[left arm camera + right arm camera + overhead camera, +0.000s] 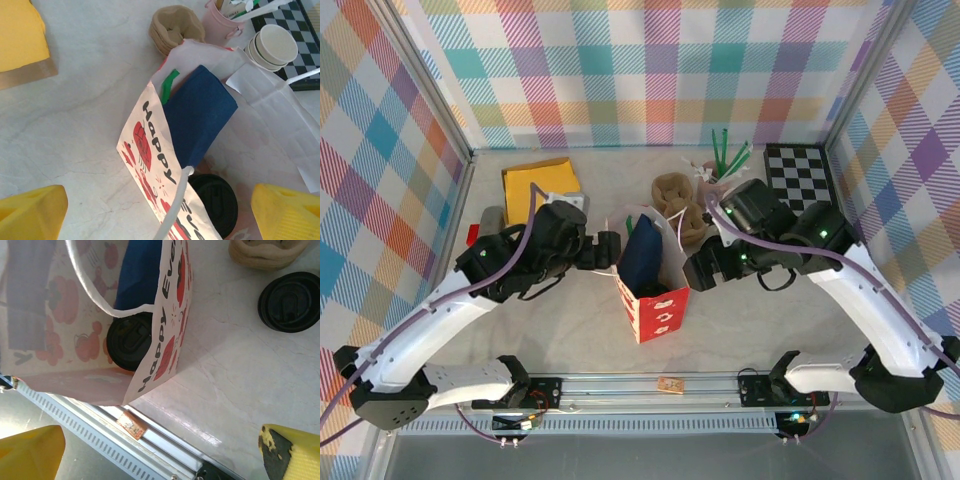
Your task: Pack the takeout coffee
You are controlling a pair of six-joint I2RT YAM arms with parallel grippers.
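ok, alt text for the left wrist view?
Looking down into an open paper bag printed "HAPPY", holding a dark blue item and the takeout coffee, black lid showing. The left gripper hangs open above, yellow fingers at the bottom corners.

A blue packet (200,117) crowds the paper bag (150,150) beside the takeout coffee (217,200).

The takeout coffee (131,340) stands inside the paper bag (655,310) at mid-table, a flat pouch (200,115) beside it, with cup carriers (675,190) behind the bag, loose lids (292,301) beside them and a cardboard box back left.
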